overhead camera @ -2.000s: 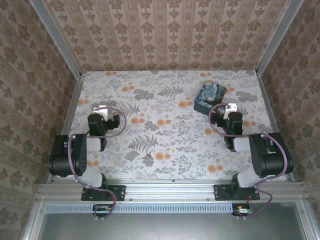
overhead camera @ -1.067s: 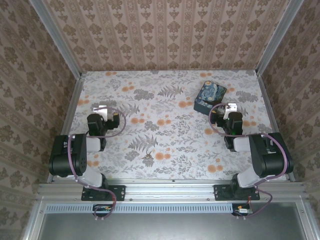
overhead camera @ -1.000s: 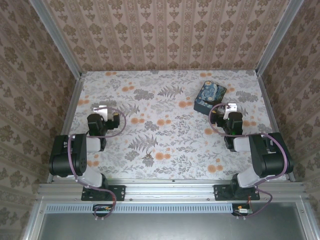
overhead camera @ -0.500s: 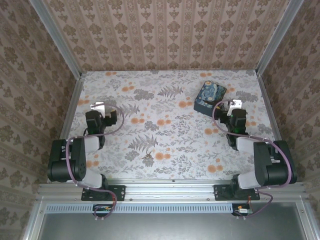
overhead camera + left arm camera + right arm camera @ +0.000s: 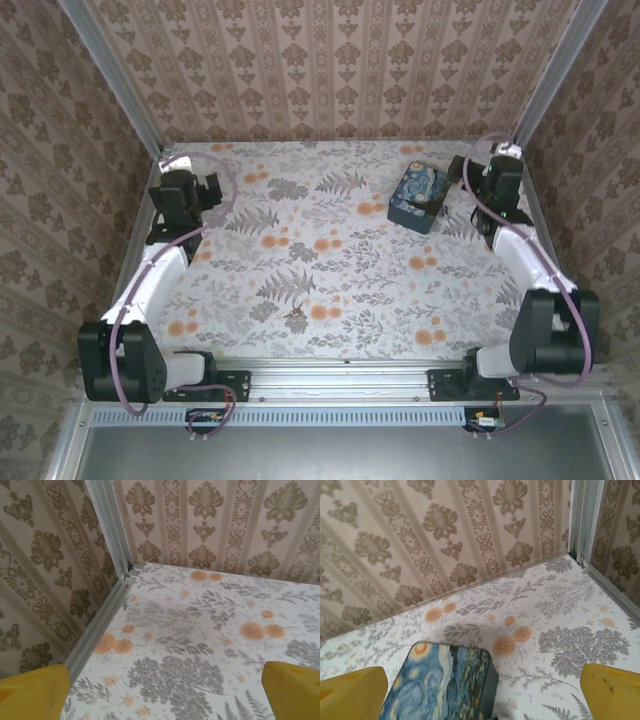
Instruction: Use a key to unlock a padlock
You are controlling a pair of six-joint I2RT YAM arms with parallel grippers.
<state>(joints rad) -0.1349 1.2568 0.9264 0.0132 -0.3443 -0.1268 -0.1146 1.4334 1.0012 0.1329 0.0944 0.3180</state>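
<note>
The left gripper [image 5: 162, 692] is standing wide open and holding nothing. Its yellow fingers [image 5: 35, 690] are poking in as blunt, matte wedges that the lower corners of the left wrist view are cutting off. The right gripper [image 5: 482, 692] is gaping just as wide and is equally empty, with its own yellow tips clipped by the frame. Just below it, the blue box [image 5: 440, 680] is lying flat with rounded corners and a glossy lid painted in blue and yellow swirls, and its near part is running off the bottom edge. From above, that box [image 5: 420, 195] is sitting at the far right of the table [image 5: 340, 260], near the right gripper [image 5: 497, 180]. The left gripper [image 5: 183, 195] is hanging over the far left side. The padlock [image 5: 294, 316] is reading as no more than a small dark shape at the right side of the blue box, near the right gripper. It is too small for its shackle to be made out, and whether a key is lying anywhere cannot be told. The cloth is showing grey foliage and orange blossoms, and beige damask wallpaper [image 5: 210, 525] is meeting a dull aluminium rail [image 5: 107, 525] in the corner.
</note>
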